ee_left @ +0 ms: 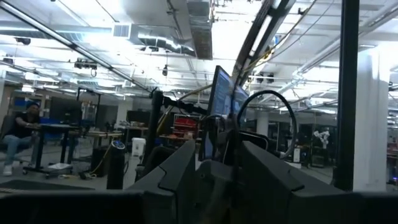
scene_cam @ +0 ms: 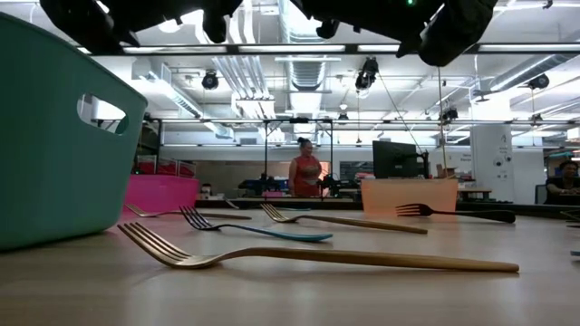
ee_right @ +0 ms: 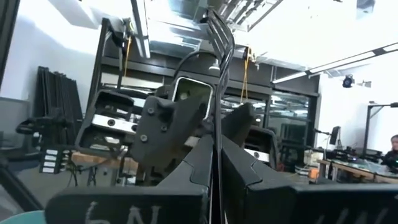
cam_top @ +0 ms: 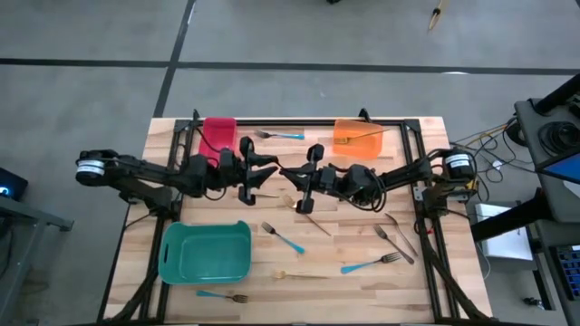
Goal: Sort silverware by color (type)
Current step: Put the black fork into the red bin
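Both arms are raised over the middle of the tabletop (cam_top: 362,290), with their tips facing each other near the frame centre in the high view.

- Right pincer (ee_right: 216,149): clamped narrow on a thin dark fork (ee_right: 217,134), which the right wrist view shows edge-on, rising out of the fingers. Its colour can't be confirmed from that angle; it is probably one of the silver-grey ones.
- Left pincer (cam_top: 256,169): just beside the right one. The left wrist view shows a gap between its fingers (ee_left: 180,168), so I read it as parted and empty. I can't tell whether the fork tip reaches into that gap.
- Loose forks:
  - blue-handled fork (cam_top: 281,135) at upper centre, between the red bin (cam_top: 217,136) and the orange bin (cam_top: 355,133)
  - gold fork (cam_top: 365,136) in the orange bin
  - gold fork (cam_top: 308,217) right under the right pincer
  - blue fork (cam_top: 283,237) at centre
  - blue fork (cam_top: 370,264) at lower right
  - two grey forks (cam_top: 397,240) at right
  - gold fork (cam_top: 299,274) at lower centre
  - blue fork (cam_top: 222,295) below the teal bin (cam_top: 206,252)

Judgement: this looks like a hand-over in mid-air, and the sorting is barely begun.

Risks:
- The fork is gripped at one end only, so any contact with the left fingers could pivot it in the clamp.
- If the right side releases before the left closes, the fork drops onto the gold fork below and mixes types.
- The arms are very near each other, so a small misalignment could make their fingers collide.
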